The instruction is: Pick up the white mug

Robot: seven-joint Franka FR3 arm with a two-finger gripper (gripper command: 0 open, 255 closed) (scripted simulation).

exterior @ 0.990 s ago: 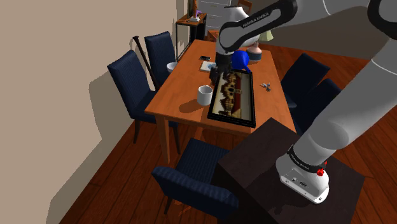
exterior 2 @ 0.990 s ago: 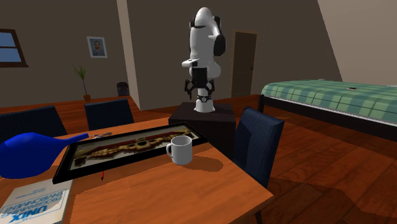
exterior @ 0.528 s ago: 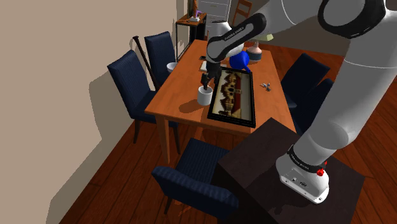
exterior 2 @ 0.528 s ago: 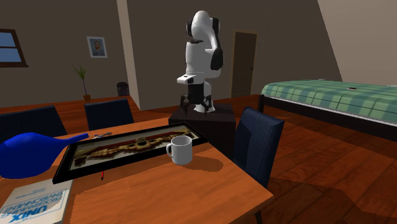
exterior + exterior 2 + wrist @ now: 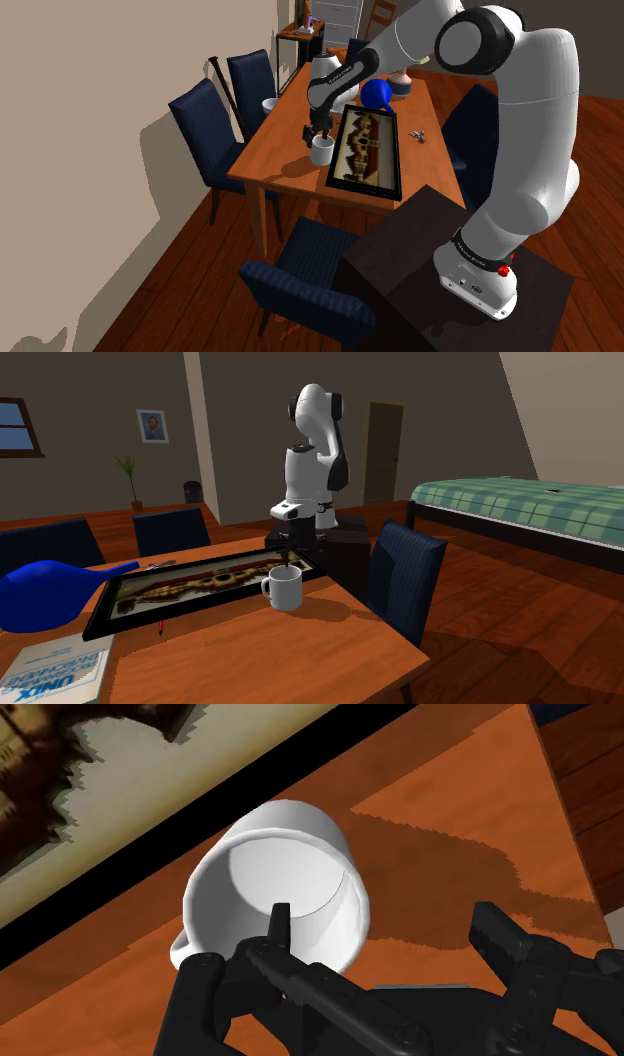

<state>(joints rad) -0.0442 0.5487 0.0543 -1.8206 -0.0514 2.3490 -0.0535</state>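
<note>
Mug: the white round mug (image 5: 280,884) stands upright on the brown wooden table (image 5: 450,804), just beside the black-framed picture (image 5: 368,148).
Fingers: my black gripper (image 5: 385,914) hangs just over the rim with its fingers apart, clasping nothing.
Done: the approach, I judge.
Left: lowering, closing, lifting.

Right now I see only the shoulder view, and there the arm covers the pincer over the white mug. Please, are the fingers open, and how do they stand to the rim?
Observer: In the wrist view the pincer is open. One finger is over the mouth of the white mug, the other is outside its wall. The wall lies between them, not clasped.
Operator: Thank you. To which side does the handle point?
Observer: In the second exterior view the handle points toward the black-framed tray, on the side away from the blue chair.
</note>
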